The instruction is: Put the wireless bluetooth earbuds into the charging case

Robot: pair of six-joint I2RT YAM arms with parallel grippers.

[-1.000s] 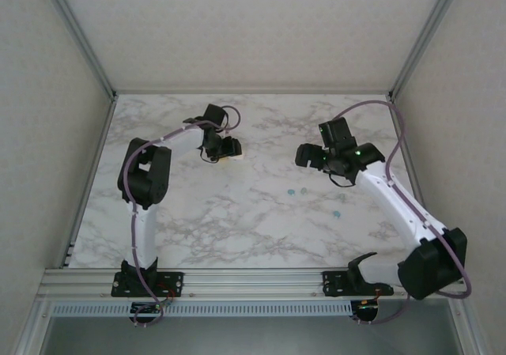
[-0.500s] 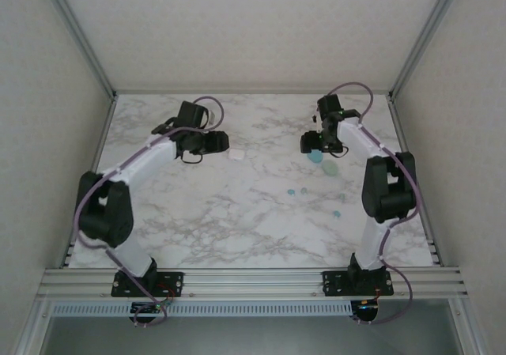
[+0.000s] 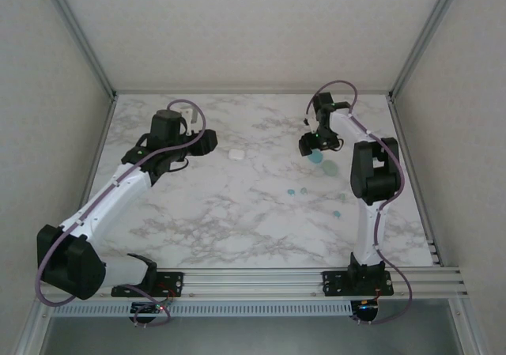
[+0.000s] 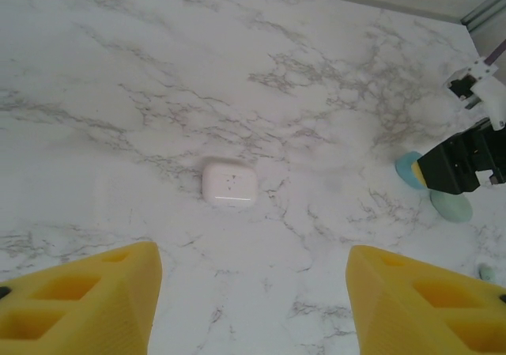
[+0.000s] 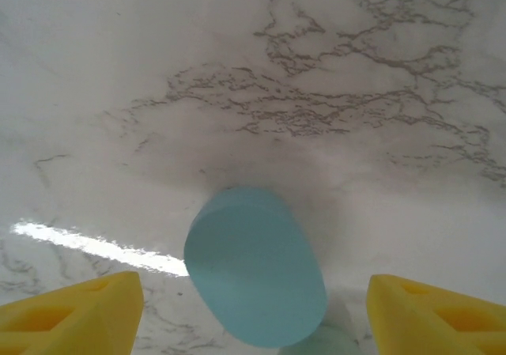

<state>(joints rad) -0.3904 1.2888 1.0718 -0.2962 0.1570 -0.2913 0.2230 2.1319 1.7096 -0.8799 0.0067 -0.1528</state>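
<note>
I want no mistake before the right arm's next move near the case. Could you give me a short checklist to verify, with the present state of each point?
1. Right pincer open: ok.
2. Charging case between its fingers, untouched: ok.
3. Case open to receive the buds: cannot tell.
4. Earbuds loose on the table, outside the case: ok.
5. Left pincer open, empty, away from the case: ok.
</note>
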